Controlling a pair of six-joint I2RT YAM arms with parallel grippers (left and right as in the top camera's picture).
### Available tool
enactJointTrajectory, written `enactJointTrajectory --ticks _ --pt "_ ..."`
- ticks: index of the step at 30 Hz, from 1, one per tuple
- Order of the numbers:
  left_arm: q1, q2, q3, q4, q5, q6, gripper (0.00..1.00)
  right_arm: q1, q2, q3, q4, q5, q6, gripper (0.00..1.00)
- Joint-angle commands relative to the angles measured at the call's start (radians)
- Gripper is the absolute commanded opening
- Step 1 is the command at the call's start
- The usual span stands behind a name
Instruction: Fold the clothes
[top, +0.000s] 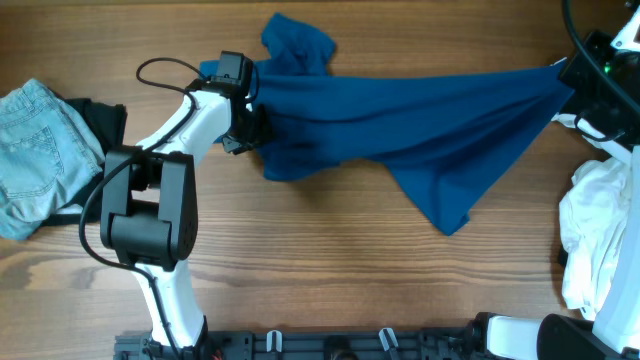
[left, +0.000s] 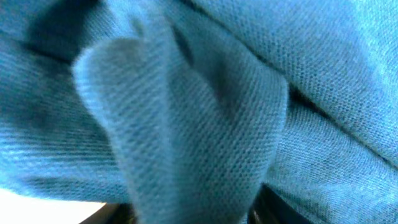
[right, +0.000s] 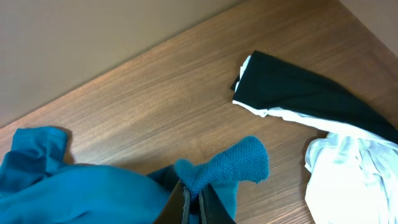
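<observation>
Though pressed into blue shirt (top: 400, 130), cannot tell state of left gripper (top: 250, 130) jaws. Records right gripper (right: 194, 198) jaws clamped on shirt corner, shirt stretched between both jaws, white piece (right: 354, 174) just beside right jaws.

A wooden table (top: 330, 280) with a brown, streaked grain is seen beneath and all around the right claw (right: 194, 194). Beyond the claw, past the table's far edge, a plain beige surface (right: 93, 37) is shown; whether it is wall or floor cannot be told. The wood is evenly lit.
</observation>
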Motion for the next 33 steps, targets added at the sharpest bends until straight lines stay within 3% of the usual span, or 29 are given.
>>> enactJointTrajectory --ticks 1,5,9,12,17,22,25,33 --pt "-0.007 0.002 -0.014 -0.011 0.098 -0.002 0.51 -0.003 0.004 0.004 0.002 0.003 -0.014 0.04" --pt "-0.01 0.002 -0.014 -0.022 0.121 -0.002 0.51 -0.003 0.004 0.004 0.002 0.007 -0.023 0.04" --pt "-0.01 0.002 -0.014 -0.005 0.113 -0.002 0.4 -0.003 0.004 0.004 0.002 0.006 -0.025 0.04" --pt "-0.01 0.002 -0.014 0.048 0.035 -0.001 0.04 -0.003 0.004 0.004 0.002 0.006 -0.025 0.05" --pt "-0.002 -0.025 -0.008 0.055 0.034 0.017 0.04 -0.003 0.004 0.004 -0.005 0.016 -0.027 0.04" --pt "0.023 -0.223 0.058 -0.128 0.16 0.144 0.04 -0.003 0.01 0.004 -0.002 0.052 -0.028 0.04" --pt "0.092 -0.419 0.104 -0.283 0.176 0.235 0.04 -0.003 0.017 0.003 -0.002 0.056 -0.027 0.05" --pt "0.328 -0.665 0.125 -0.312 0.284 0.24 0.04 -0.003 0.021 0.004 -0.037 0.055 -0.027 0.04"
